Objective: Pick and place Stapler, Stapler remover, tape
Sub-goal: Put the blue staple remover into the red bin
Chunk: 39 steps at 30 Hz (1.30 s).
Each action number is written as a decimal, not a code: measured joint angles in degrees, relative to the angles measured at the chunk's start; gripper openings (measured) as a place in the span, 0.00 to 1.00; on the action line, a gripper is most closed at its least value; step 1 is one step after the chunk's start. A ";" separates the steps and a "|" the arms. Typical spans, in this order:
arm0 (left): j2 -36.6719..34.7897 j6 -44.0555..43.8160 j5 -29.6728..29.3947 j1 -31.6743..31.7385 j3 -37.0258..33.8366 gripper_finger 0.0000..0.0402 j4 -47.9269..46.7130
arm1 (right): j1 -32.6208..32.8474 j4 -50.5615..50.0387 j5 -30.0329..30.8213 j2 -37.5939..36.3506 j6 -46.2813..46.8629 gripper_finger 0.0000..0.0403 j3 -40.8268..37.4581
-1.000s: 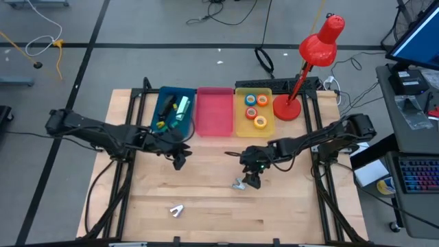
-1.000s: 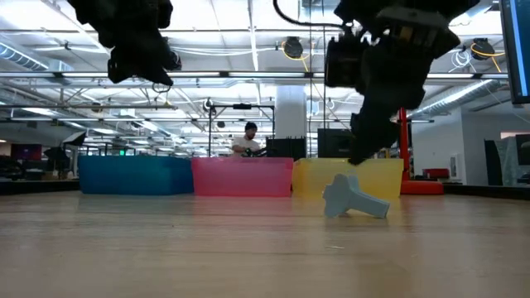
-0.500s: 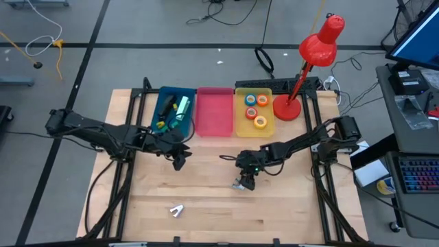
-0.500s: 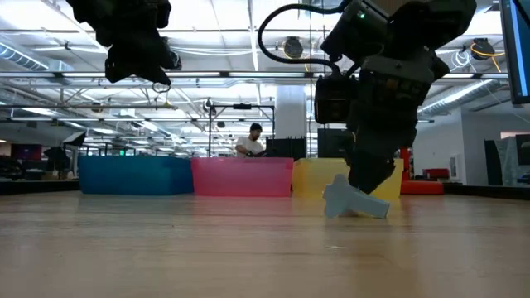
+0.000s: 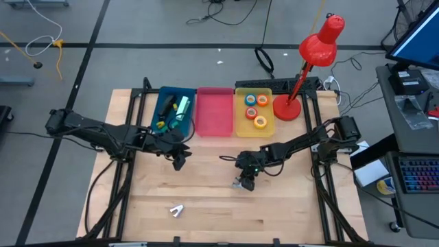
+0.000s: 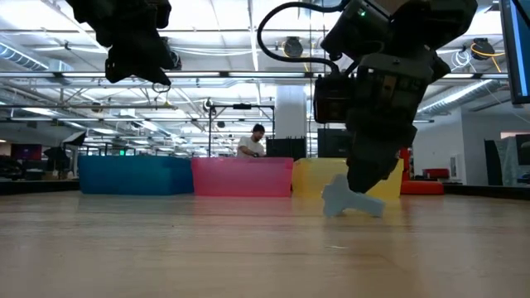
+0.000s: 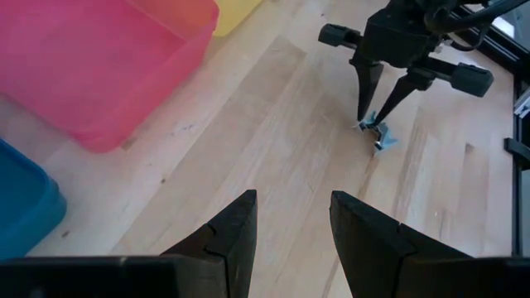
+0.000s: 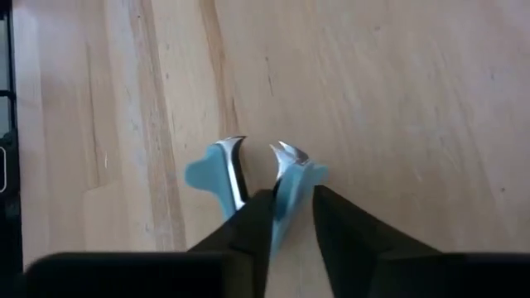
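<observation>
Pale blue plastic, with curved metal claws, the staple remover (image 8: 286,186) is lying on the light wooden table (image 5: 206,199) in front of the yellow bin (image 5: 241,125), and the right gripper (image 5: 244,182) is clamping down on it; in the right wrist view its two dark fingers (image 8: 258,217) are closing around one blue wing, with the other wing (image 8: 209,175) and its claw sticking out beside them. In the low view the remover is resting on the wood under the gripper, tilted slightly. A second small pale remover (image 5: 177,210) is lying well apart from the yellow bin, toward the table's front edge. Rolls of tape (image 5: 256,110) are sitting inside the yellow bin, beside an empty-looking pink bin (image 5: 214,113) and a blue bin (image 5: 164,103) holding green and yellow items. The left gripper (image 5: 179,162) is hovering above the table on the far side of the pink bin from the yellow one, fingers (image 7: 238,232) partly apart, holding nothing
</observation>
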 joint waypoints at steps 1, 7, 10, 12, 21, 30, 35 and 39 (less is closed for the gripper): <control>0.00 0.00 0.00 0.00 0.00 0.38 0.00 | -0.01 0.19 0.41 -0.02 -0.01 0.17 0.00; 0.00 0.00 0.00 0.00 0.00 0.38 0.00 | -0.10 3.57 1.60 0.07 -0.52 0.03 -0.04; 0.00 0.02 0.02 0.00 0.00 0.38 0.00 | -0.78 3.98 1.66 -0.19 0.17 0.03 -0.04; 0.00 0.02 0.04 0.00 0.00 0.38 0.00 | -1.39 3.89 1.53 -0.76 0.07 0.02 -0.06; 0.01 -0.82 1.42 0.00 0.00 0.38 1.12 | -5.76 5.15 1.26 -8.66 -1.20 0.00 -0.08; 0.46 2.66 3.80 0.17 0.00 0.38 12.67 | -10.77 19.52 1.02 -16.51 -0.43 0.00 -0.06; 0.46 5.85 3.82 0.24 0.00 0.38 21.99 | -11.81 28.54 -0.45 -16.61 1.87 0.00 -0.06; 1.06 8.83 2.20 0.22 0.00 0.38 27.43 | -12.14 32.72 -0.22 -16.63 4.16 0.00 -0.06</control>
